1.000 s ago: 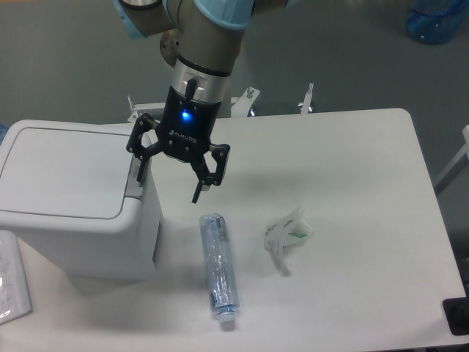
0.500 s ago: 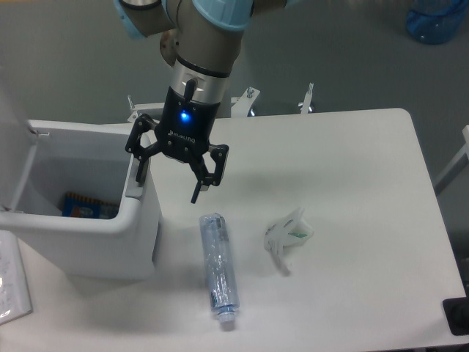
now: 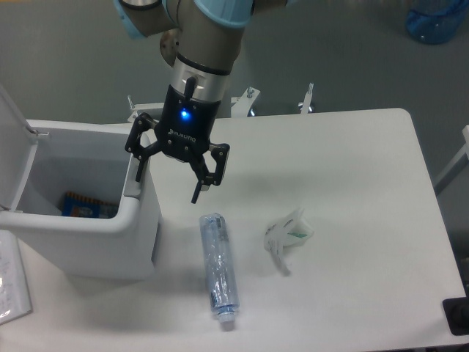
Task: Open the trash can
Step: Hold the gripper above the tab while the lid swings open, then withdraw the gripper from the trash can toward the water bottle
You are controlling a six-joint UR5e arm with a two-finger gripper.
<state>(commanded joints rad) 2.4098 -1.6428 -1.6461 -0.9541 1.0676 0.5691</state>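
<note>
The white trash can (image 3: 110,242) stands at the table's left with its lid (image 3: 13,139) swung up and back at the far left, so the inside shows. A blue packet (image 3: 88,205) lies at its bottom. My gripper (image 3: 167,183) hangs open over the can's right rim. Its left finger (image 3: 138,167) is down at the grey push tab (image 3: 134,187), and the right finger (image 3: 199,189) hangs in the air beyond the can. Nothing is held between them.
A crushed clear plastic bottle (image 3: 218,270) lies on the table just right of the can. Crumpled white wrapping (image 3: 287,232) sits further right. A sheet of paper (image 3: 11,282) lies at the left edge. A black object (image 3: 458,317) is at the bottom right corner.
The lid, flat and shut a second ago, sprang open and has swung further back to the left. The gripper has stayed at the tab.
</note>
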